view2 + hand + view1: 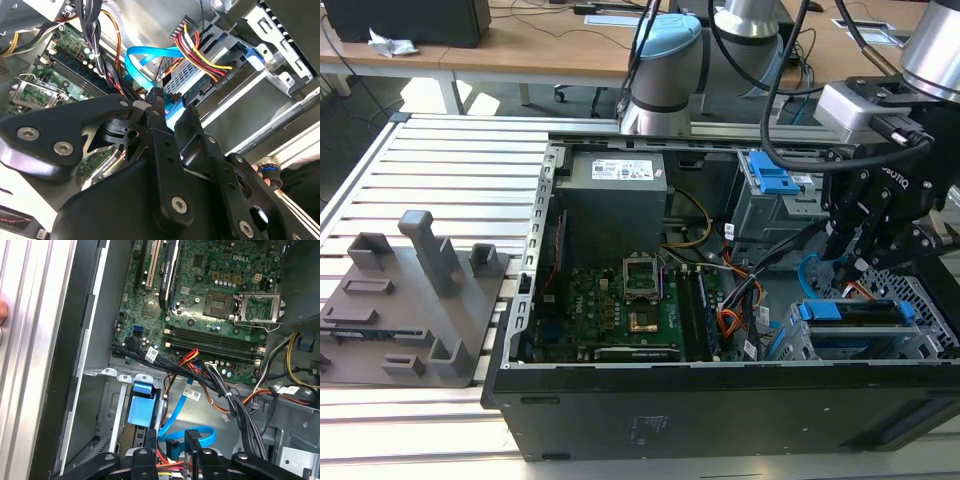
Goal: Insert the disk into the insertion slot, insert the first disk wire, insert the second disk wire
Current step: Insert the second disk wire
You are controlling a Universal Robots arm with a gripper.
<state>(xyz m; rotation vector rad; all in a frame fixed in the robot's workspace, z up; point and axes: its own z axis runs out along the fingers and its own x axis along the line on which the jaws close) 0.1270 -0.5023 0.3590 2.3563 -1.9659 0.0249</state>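
Observation:
The disk [850,313], in its blue carrier [140,406], sits inside the insertion slot [925,345], a grey perforated cage at the case's front corner on the exterior view's right. A red, yellow and black wire bundle [202,52], the first disk wire, runs to the disk's rear edge [200,84]. The second disk wire [145,57], thin and light blue, loops behind the disk. My gripper [172,107] hangs just behind the disk [847,262] and is part open at that wire's end, with the black fingers [156,112] close on either side of it. In the first wrist view the loop [200,432] lies by the gripper [182,442].
The open case holds a motherboard [620,300], a grey power supply [615,190], a grey bay unit with a blue latch [770,175] and an orange cable [728,322]. Dark cable bundles [225,390] cross beside the cage. A grey fixture [410,300] stands on the slatted table.

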